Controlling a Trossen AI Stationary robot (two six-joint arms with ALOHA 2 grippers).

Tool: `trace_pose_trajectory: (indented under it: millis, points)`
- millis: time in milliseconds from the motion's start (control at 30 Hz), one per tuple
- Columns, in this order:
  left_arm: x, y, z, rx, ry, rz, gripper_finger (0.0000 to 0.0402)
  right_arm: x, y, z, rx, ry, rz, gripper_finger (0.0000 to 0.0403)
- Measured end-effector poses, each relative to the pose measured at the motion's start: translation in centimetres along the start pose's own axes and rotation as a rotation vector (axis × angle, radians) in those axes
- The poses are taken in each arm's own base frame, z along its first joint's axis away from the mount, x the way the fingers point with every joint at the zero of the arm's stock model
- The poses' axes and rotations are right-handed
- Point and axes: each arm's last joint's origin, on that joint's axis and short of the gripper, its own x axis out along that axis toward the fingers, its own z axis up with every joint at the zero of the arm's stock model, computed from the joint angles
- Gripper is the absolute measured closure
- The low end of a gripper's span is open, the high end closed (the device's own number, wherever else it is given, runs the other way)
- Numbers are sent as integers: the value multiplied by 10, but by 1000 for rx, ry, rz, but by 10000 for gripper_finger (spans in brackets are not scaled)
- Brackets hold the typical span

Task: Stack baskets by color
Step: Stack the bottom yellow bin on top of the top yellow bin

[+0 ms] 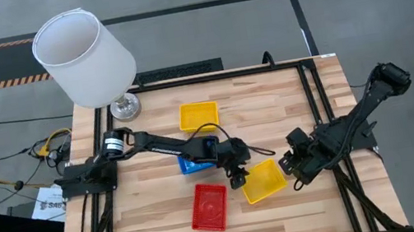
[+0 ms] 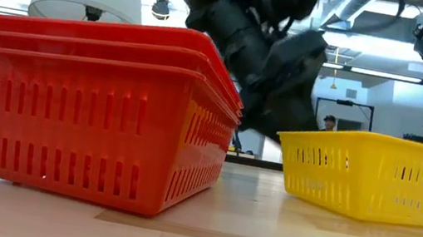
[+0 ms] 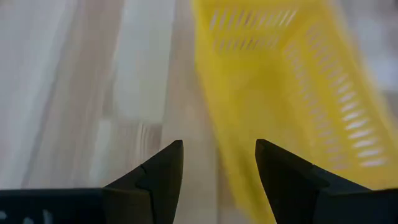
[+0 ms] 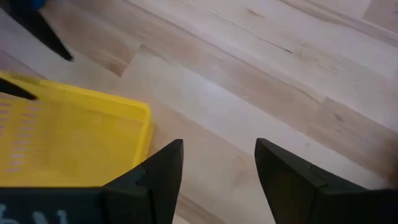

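Note:
A stack of red baskets [image 1: 210,207] rests on its base near the table's front; the low view shows three nested [image 2: 94,118]. Right of it lies a yellow basket [image 1: 264,180], tilted askew. Another yellow basket [image 1: 199,116] sits farther back, and a blue basket [image 1: 188,165] is half hidden under my left arm. My left gripper [image 1: 239,179] is open at the near yellow basket's left side; in the left wrist view, that basket's wall [image 3: 230,155] runs between the fingers. My right gripper [image 1: 292,171] stands open just right of that basket, over bare wood [image 4: 219,149].
A white lamp [image 1: 85,56] stands at the table's far left corner. A black frame rail [image 1: 315,115] runs along the table's right side. Bare wood lies at the front right [image 1: 313,207] and along the far right.

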Motion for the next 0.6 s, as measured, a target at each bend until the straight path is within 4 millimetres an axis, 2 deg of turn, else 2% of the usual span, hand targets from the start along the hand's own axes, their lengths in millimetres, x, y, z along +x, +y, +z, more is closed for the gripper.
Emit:
trace_pose_trajectory:
  millis: [200, 300, 467, 500, 600]
  points:
    - [5, 0, -5, 3, 33, -32, 228, 0, 0, 0, -9, -1, -1, 179]
    - [5, 1, -6, 2, 36, -20, 269, 0, 0, 0, -10, -2, -2, 179]
    - [3, 1, -4, 18, 29, -16, 375, 0, 0, 0, -12, -4, -3, 179]
    - [4, 1, -5, 17, 31, -14, 388, 0, 0, 0, -12, -5, -3, 179]
    - [5, 3, -4, 12, 25, -5, 394, 0, -1, 0, -18, -6, -10, 179]
